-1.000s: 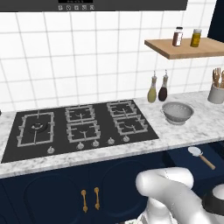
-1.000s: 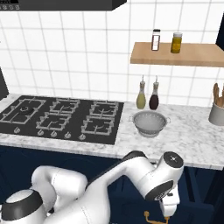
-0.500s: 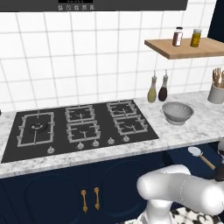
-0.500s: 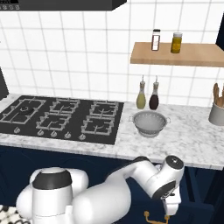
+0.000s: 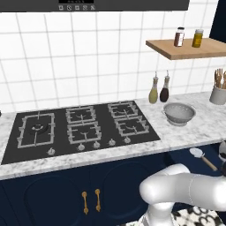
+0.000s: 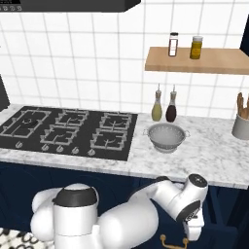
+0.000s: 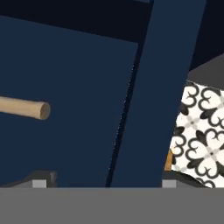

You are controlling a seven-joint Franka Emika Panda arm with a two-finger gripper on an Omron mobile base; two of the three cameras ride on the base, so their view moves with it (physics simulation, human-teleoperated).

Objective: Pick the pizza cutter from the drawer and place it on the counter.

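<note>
Pizza cutter (image 5: pixel 202 156) lies in the open drawer (image 5: pixel 185 155) — untouched.

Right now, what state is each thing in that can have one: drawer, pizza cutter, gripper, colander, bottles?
drawer: pulled open.
pizza cutter: lying flat in the drawer, not gripped.
gripper: low by the drawer; open.
colander: upright on the counter.
oil bottles: upright, capped.

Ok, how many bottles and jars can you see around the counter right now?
4. Two bottles stand on the counter against the tiles: a yellow-green one and a dark one. Two jars sit on the wooden shelf: dark-filled and amber. None looks hidden.
</note>
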